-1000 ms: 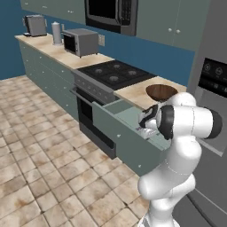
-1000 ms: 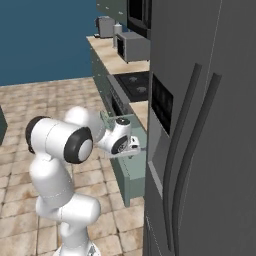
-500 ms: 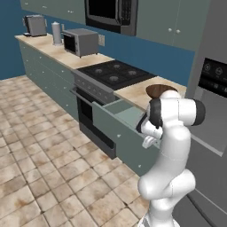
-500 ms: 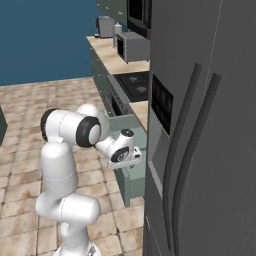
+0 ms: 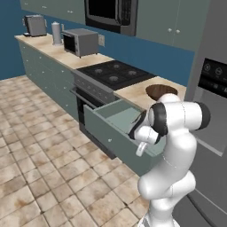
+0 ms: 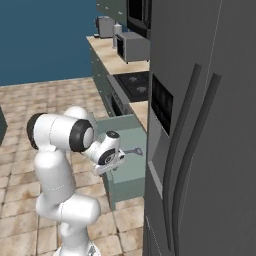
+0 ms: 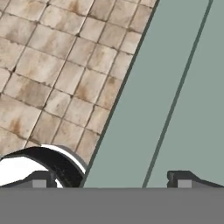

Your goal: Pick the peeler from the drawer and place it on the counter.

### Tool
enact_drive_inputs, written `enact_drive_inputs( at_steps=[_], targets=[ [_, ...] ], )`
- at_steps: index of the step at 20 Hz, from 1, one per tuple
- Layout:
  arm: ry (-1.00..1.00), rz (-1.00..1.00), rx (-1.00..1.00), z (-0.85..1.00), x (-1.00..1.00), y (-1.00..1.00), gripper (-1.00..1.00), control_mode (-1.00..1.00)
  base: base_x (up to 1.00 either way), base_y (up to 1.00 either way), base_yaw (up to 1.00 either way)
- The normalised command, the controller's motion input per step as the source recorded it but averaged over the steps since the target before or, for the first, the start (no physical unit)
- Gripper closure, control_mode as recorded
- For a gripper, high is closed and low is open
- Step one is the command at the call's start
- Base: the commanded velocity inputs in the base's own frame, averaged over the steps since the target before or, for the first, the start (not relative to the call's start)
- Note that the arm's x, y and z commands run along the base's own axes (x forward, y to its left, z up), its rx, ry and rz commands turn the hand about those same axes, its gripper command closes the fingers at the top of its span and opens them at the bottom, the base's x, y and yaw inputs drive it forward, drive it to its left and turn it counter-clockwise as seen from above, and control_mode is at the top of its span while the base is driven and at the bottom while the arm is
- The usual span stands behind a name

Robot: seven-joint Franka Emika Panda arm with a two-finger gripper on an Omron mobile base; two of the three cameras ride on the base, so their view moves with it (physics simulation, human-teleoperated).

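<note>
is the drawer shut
No, the drawer stands pulled out from the cabinet run in the left base view, its inside open from above beside the oven.

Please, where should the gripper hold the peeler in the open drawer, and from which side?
Probably by its slim handle, coming straight down from above. The peeler lies flat on the floor of the open drawer, whose walls block a sideways approach. Set the jaws across the handle; the head looks too small here to judge.

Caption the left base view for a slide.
White arm bent beside the open drawer, wooden bowl on the counter behind.
</note>
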Motion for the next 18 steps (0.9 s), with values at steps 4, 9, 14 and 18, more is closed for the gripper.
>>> enact_drive_inputs(
  at_steps=[4,9,14,18],
  targets=[
    [0.0,0.2,0.0,-0.24,-0.81,1.0,-1.0,-1.0,0.0,0.0,0.0],
    [0.0,0.18,0.0,-0.08,-0.31,1.0,-1.0,-1.0,0.0,0.0,0.0],
    [-0.01,0.16,0.0,0.07,-0.05,1.0,-1.0,-1.0,0.0,0.0,0.0],
    [-0.22,0.02,0.0,0.58,0.03,1.0,-1.0,-1.0,0.0,0.0,0.0]
  ],
)
